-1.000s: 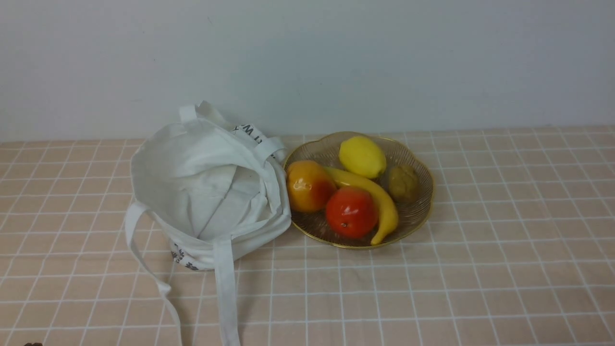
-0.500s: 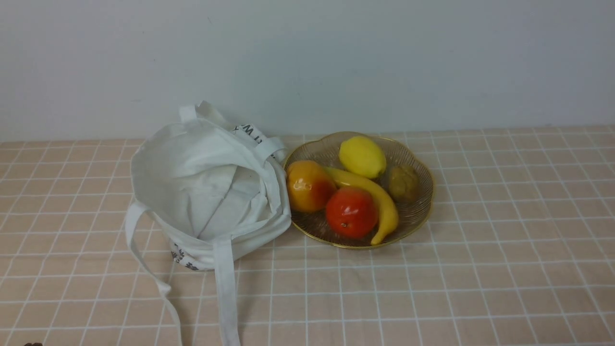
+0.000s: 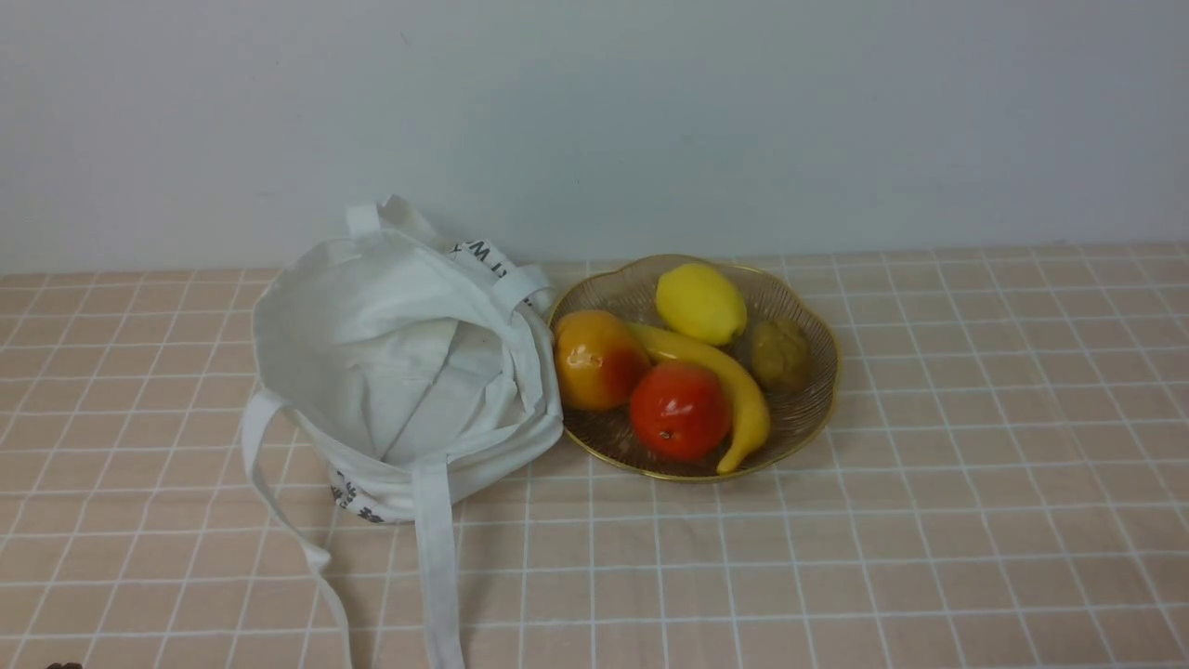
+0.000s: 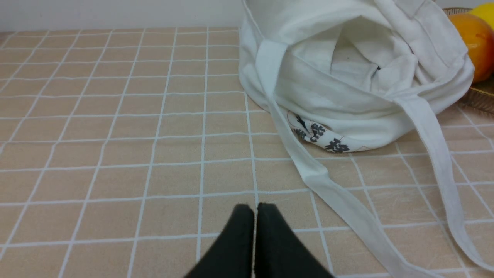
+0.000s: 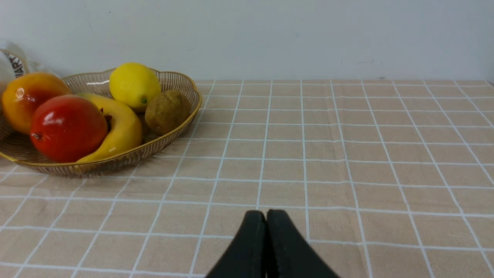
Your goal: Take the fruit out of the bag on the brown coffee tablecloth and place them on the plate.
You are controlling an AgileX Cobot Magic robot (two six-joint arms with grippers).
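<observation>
From my end I see the lemon (image 3: 700,304), smooth, oval and bright yellow, lying in the plate (image 3: 806,437) — ribbed, amber-tinted glass with a scalloped gold rim. Around it sit a long curved banana (image 3: 746,409), a glossy orange-red round fruit (image 3: 602,360), a shiny red round fruit (image 3: 680,411) and a dull, lumpy brown one (image 3: 780,355). Just left of the plate slumps the bag (image 3: 390,362), soft white canvas, its mouth gaping over creased folds, with flat strap handles trailing forward and dark printing on the cloth. Both rest on the tablecloth (image 3: 975,520), peach-brown with thin white lines in a grid. My left hand (image 4: 255,208) has its dark, tapered fingertips together, and so does my right hand (image 5: 265,215) — both narrow, gripping nothing.
</observation>
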